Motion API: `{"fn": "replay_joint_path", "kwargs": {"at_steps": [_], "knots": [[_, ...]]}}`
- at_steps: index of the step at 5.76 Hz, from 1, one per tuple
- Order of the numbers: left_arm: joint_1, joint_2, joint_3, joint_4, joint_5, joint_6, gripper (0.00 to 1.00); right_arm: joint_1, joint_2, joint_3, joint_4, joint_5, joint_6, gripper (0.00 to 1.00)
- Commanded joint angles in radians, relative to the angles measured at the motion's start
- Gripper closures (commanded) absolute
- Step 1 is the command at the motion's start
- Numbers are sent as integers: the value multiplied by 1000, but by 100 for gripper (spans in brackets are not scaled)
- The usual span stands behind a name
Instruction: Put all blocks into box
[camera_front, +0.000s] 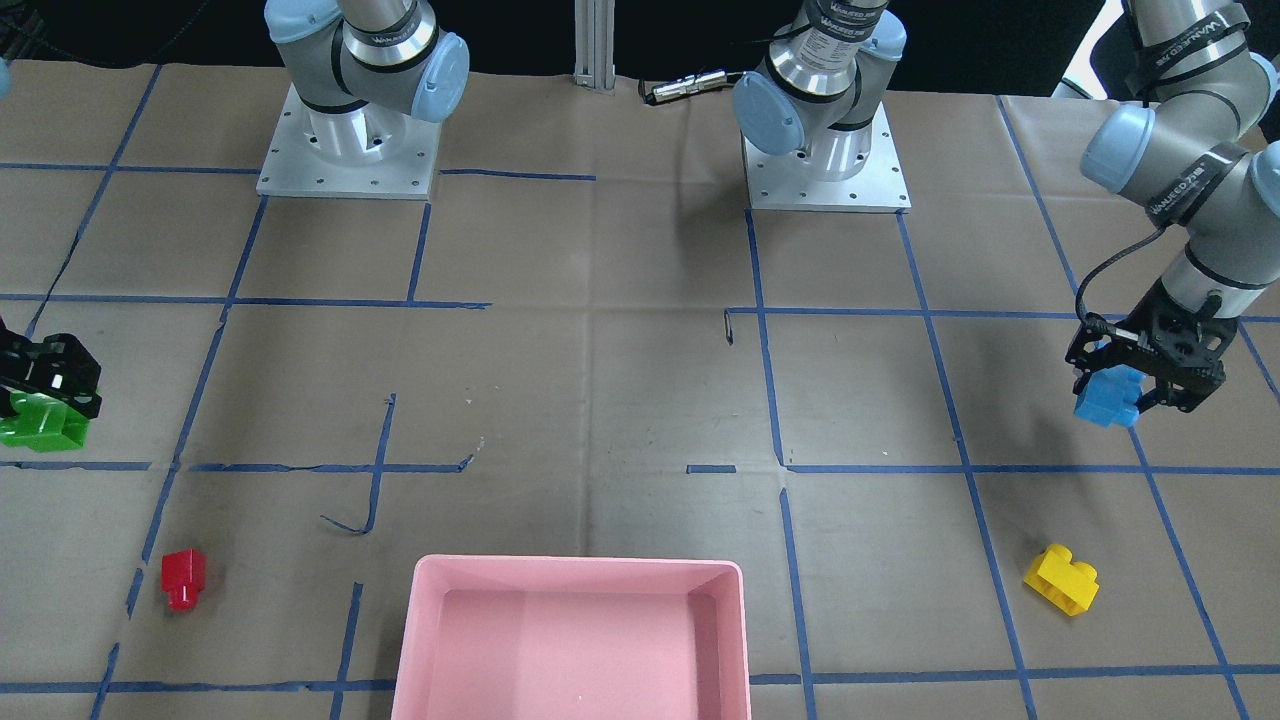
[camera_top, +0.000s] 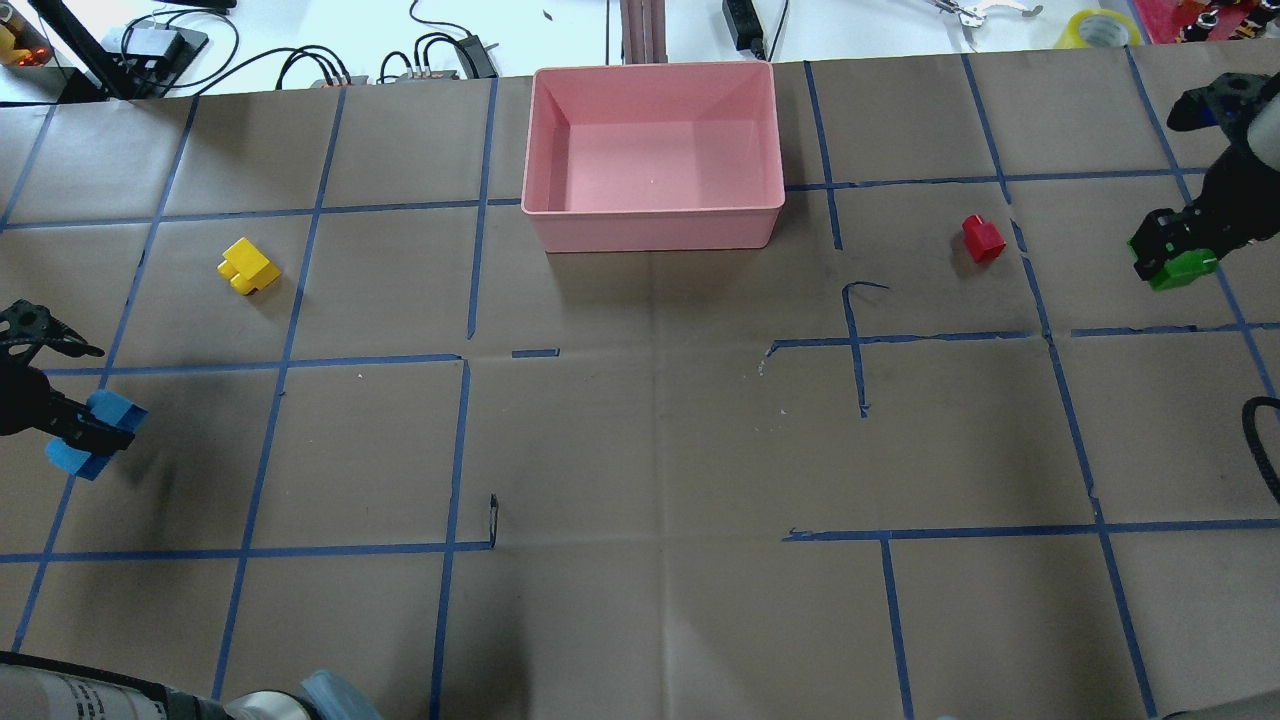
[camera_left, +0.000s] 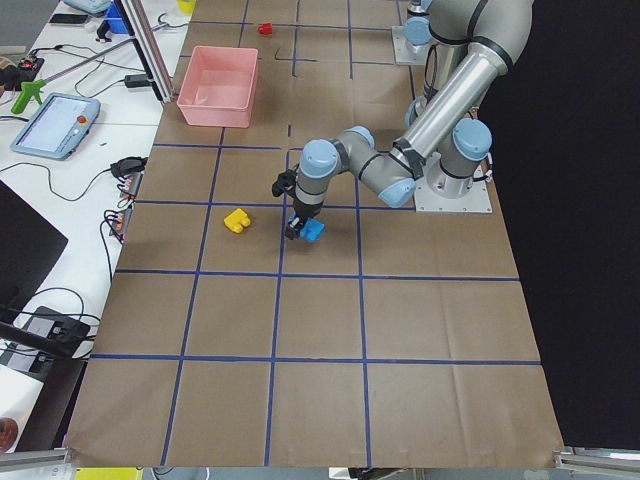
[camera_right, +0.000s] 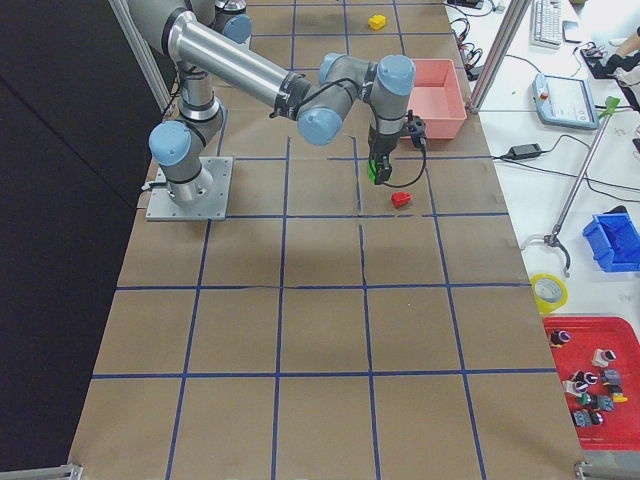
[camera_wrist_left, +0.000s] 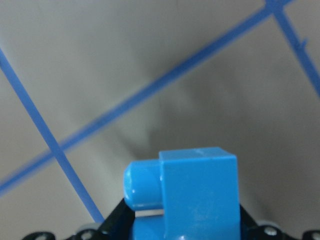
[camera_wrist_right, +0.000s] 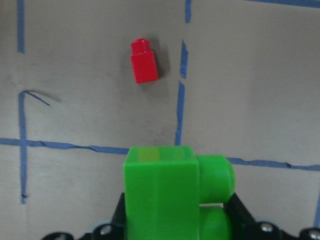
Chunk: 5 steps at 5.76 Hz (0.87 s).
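While left gripper (camera_top: 98, 433) pinches blue block (camera_top: 113, 409) and right gripper (camera_top: 1165, 260) pinches green block (camera_top: 1182, 268), carry both above the box (camera_top: 655, 228) rim at twelve o'clock, overhead view, releasing inside.

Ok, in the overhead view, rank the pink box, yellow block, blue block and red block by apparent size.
1. pink box, by far largest.
2. blue block, though partly hidden by the left gripper.
3. yellow block.
4. red block, smallest.

blue block (camera_wrist_left: 197, 192) at bottom centre | above brown paper (camera_wrist_left: 100, 60) | blue tape lines (camera_wrist_left: 150, 92)
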<state>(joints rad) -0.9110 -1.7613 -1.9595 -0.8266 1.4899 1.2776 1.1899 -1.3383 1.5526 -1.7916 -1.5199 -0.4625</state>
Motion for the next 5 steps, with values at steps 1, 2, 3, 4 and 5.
{"fn": "replay_joint_path", "kwargs": {"at_steps": [1, 2, 3, 4, 5], "knots": [[-189, -29, 216, -162, -8, -222, 82, 116, 39, -124, 119, 156, 165, 90], [-265, -79, 319, -205, -8, -332, 82, 217, 77, -150, 112, 165, 324, 90], [-325, -154, 409, -212, -8, -415, 82, 323, 150, -214, 101, 203, 484, 90], [-386, -203, 482, -217, -8, -517, 82, 406, 247, -306, 39, 216, 610, 90], [-434, -234, 531, -221, -7, -599, 82, 466, 331, -401, -6, 230, 692, 89]]}}
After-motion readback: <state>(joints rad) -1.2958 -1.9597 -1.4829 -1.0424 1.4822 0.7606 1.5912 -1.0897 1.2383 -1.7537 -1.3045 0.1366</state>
